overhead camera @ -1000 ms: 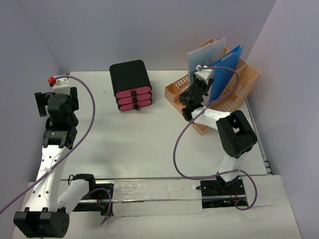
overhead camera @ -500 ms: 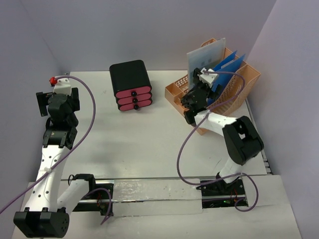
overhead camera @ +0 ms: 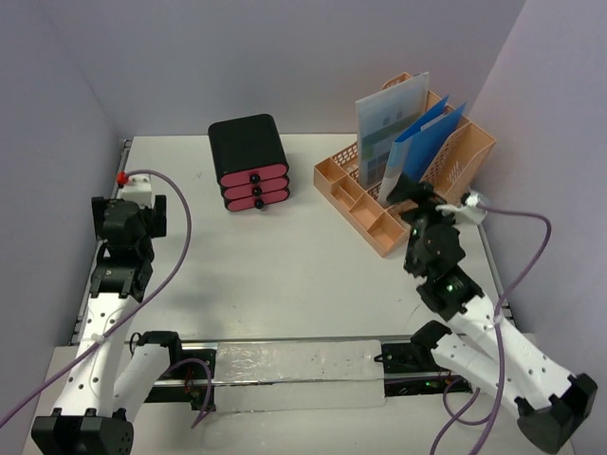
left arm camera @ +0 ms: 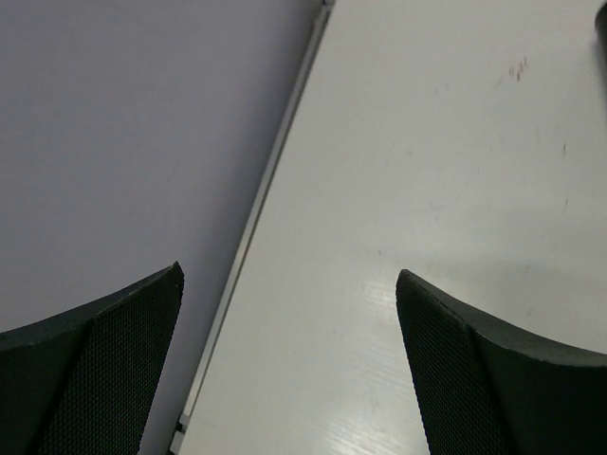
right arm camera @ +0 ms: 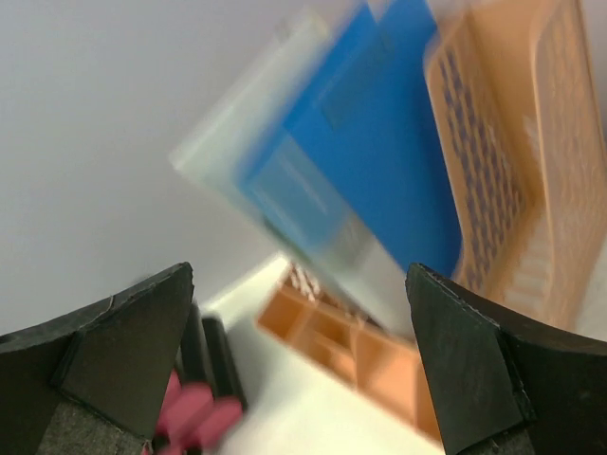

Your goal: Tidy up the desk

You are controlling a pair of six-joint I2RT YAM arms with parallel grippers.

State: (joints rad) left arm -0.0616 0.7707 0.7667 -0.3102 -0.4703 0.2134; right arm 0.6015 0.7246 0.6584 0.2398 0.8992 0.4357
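Top external shows your right gripper (overhead camera: 408,194) pulled back from the peach-orange file rack (overhead camera: 379,232), where a second ago it was pinched on a blue folder (overhead camera: 417,147) among the slots. That folder now leans in the rack beside the pale sheet (overhead camera: 387,123), free of the fingers. The jaws stand wide with nothing between them, as the right wrist view confirms. Your left gripper (overhead camera: 128,216), equally spread and empty, has drawn back a little along the left edge of the desk (overhead camera: 285,265), the broad white top carrying the rack at far right and the black drawer box (overhead camera: 251,156) at the back. Filing looks finished; from above nothing loose is visible, so the tidying is likely near its end.
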